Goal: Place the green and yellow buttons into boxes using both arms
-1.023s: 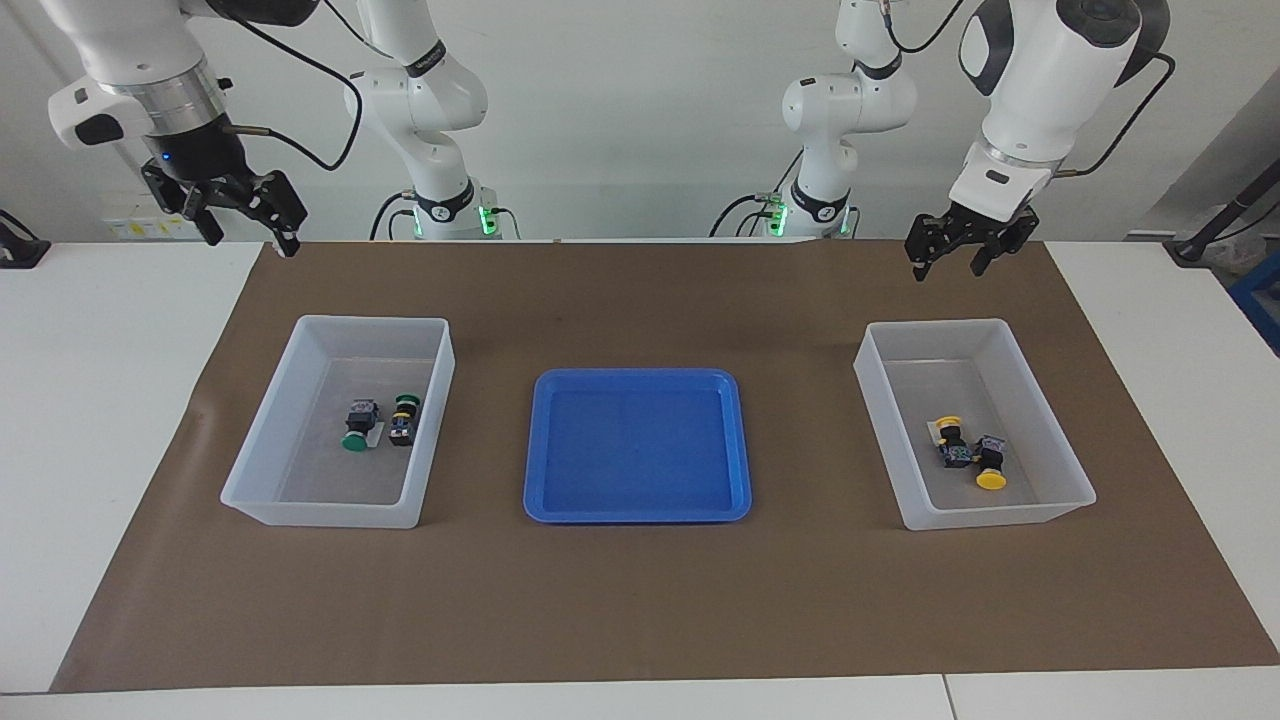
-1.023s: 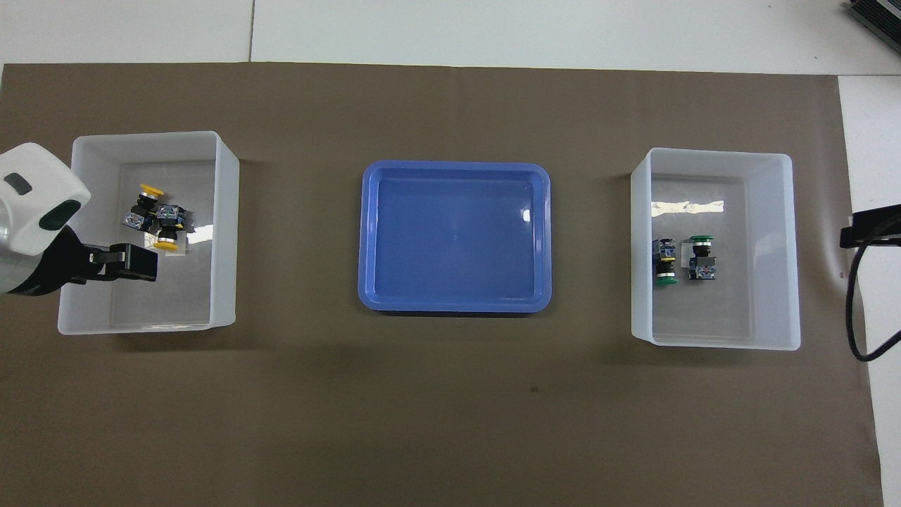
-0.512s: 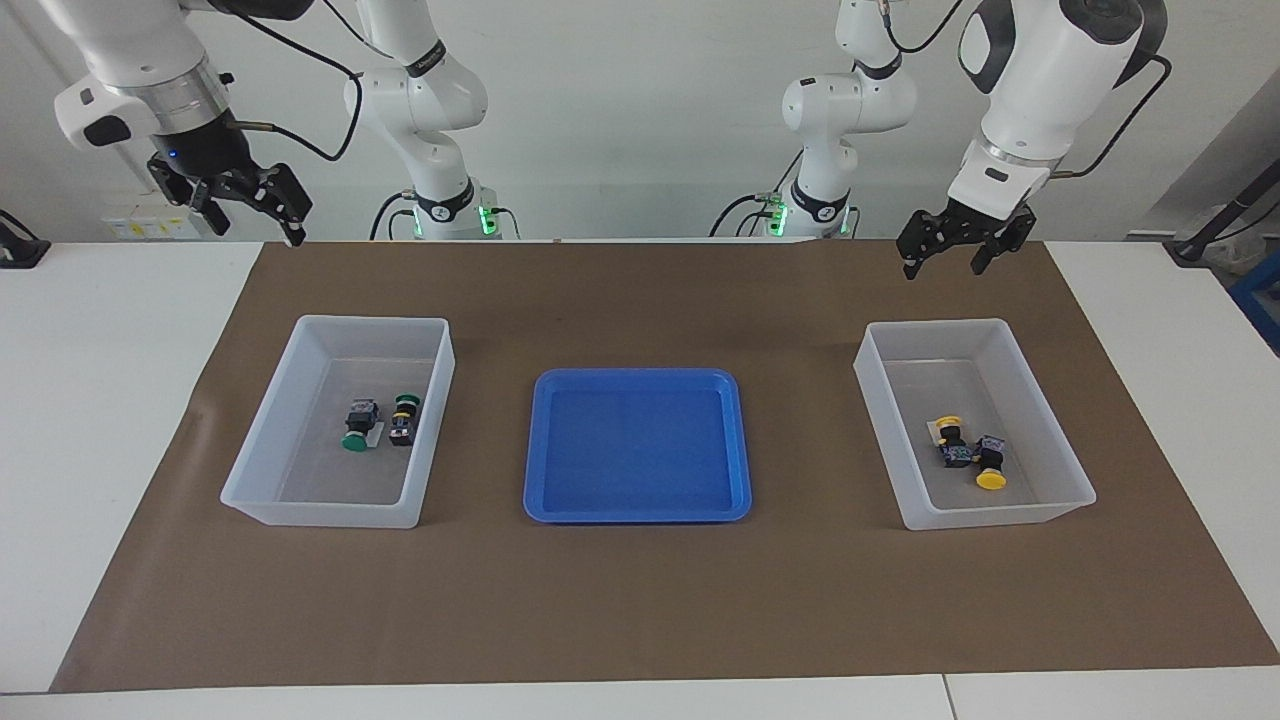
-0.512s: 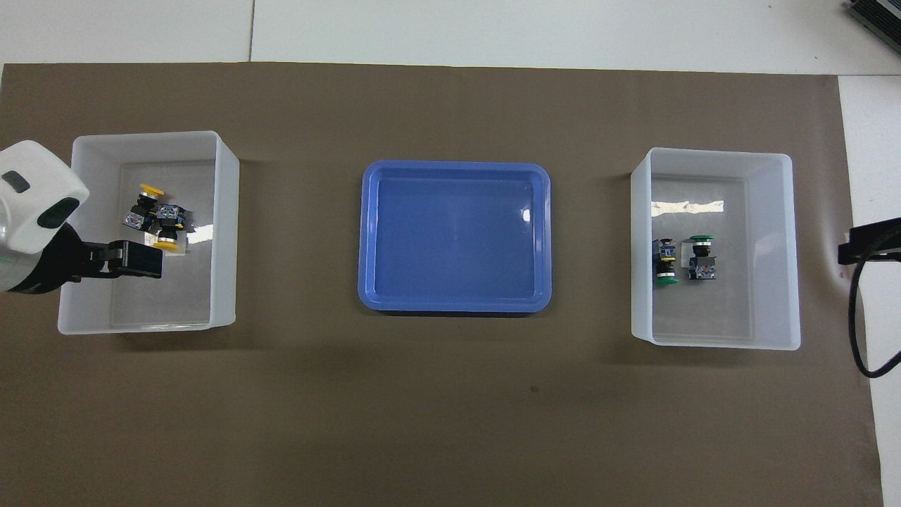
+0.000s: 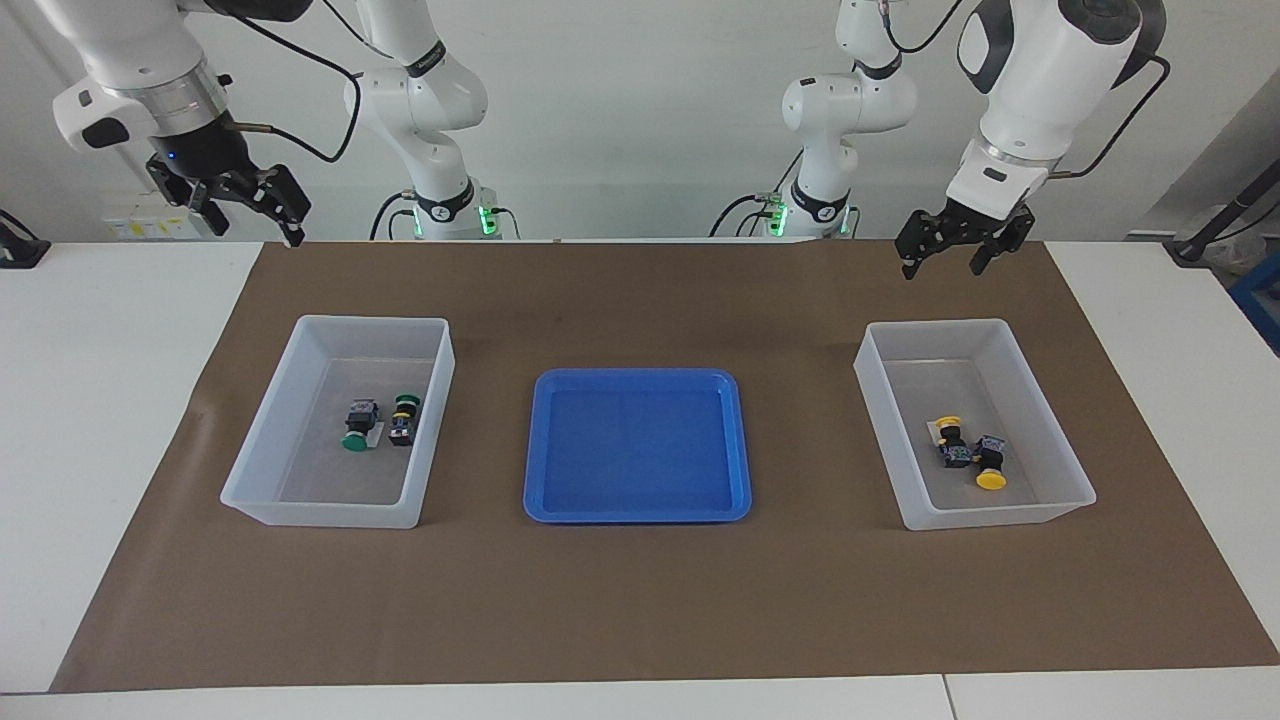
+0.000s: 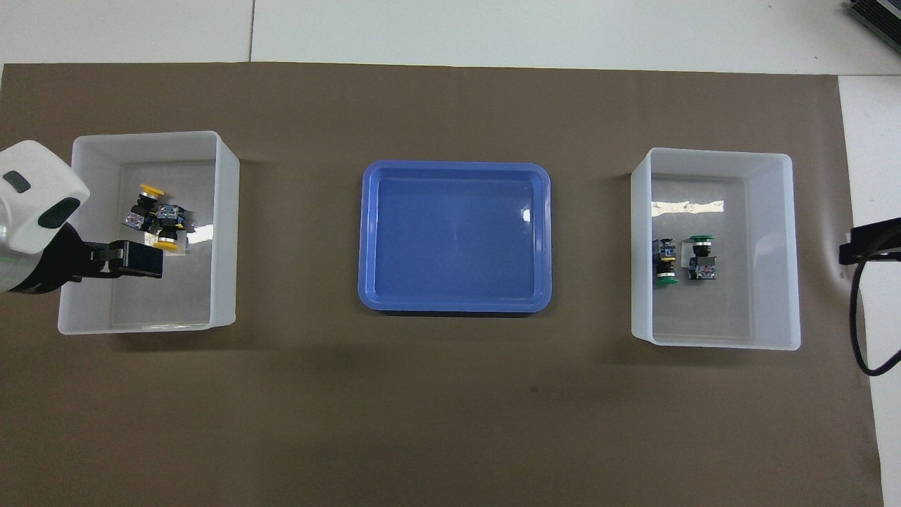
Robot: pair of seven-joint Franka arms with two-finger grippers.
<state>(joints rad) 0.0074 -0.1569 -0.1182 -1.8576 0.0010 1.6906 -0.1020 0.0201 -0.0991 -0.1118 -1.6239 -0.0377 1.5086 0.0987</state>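
Buttons first: all 4 look to be in already, and both grippers hang empty. 2 green buttons point(image 5: 378, 424) lie on their sides, side by side, on the floor of the box point(image 5: 300, 400) toward the right arm's end of the table. 2 yellow buttons point(image 5: 968, 453) lie touching, at an angle to each other, in the other box point(image 5: 1050, 440) toward the left arm's end. So 2 green, 2 yellow, 2 boxes, and 1 blue tray point(image 5: 637, 505) between the boxes with nothing on it. I see no button loose on the brown mat point(image 5: 640, 610).

Up top, the right gripper point(image 5: 250, 205) hangs in the air at the right arm's end of the table, fingers spread and holding nothing. The left gripper point(image 5: 950, 245) hangs high above its box, fingers likewise apart and empty. From above, it overlaps the yellow box, but the facing view shows it well clear of the rim.

My read: the sorting is done, green in 1 box, yellow in the other, each colour kept together. What is left, as far as I can judge, is only for the 2 arms to pull clear and park; nothing calls for another pick.
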